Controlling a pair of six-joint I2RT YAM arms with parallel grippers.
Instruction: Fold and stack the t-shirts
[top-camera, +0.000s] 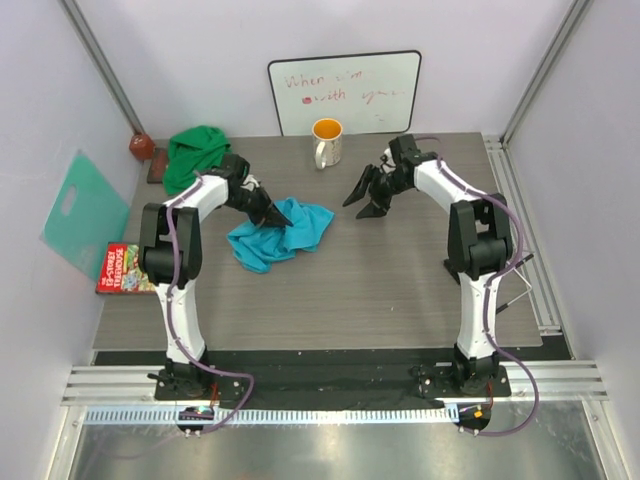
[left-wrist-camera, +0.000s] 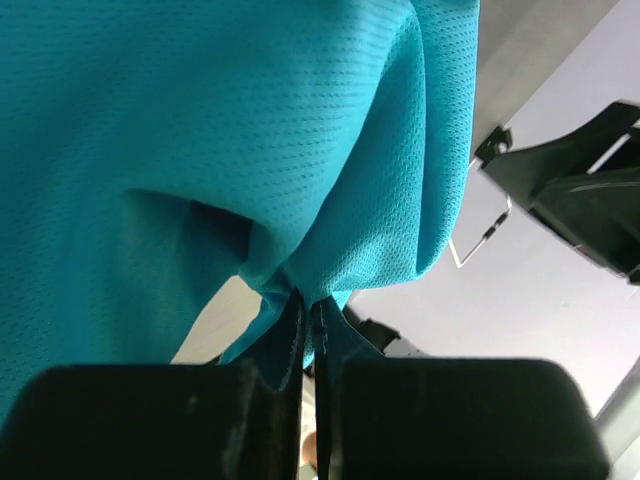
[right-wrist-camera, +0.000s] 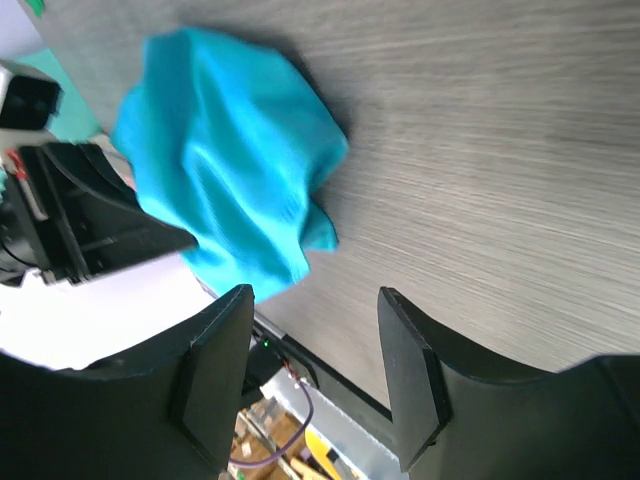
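Observation:
The turquoise-blue t-shirt (top-camera: 283, 233) lies crumpled at the middle left of the table, and in the right wrist view the same turquoise-blue t-shirt (right-wrist-camera: 225, 150) shows as a bunched heap. My left gripper (top-camera: 281, 218) is shut on a fold of the turquoise cloth (left-wrist-camera: 250, 150), which fills the left wrist view above the pinched jaws (left-wrist-camera: 308, 300). The darker green t-shirt (top-camera: 196, 153) sits bunched at the back left corner. My right gripper (top-camera: 363, 203) hangs open over bare table to the right of the blue shirt, with nothing between its fingers (right-wrist-camera: 312, 300).
A white mug with an orange inside (top-camera: 327, 142) stands at the back centre, before a whiteboard (top-camera: 345, 92). A mint-teal plastic sheet (top-camera: 83, 213) leans at the left wall above a red box (top-camera: 125, 268). A brown object (top-camera: 141, 146) sits in the back left corner.

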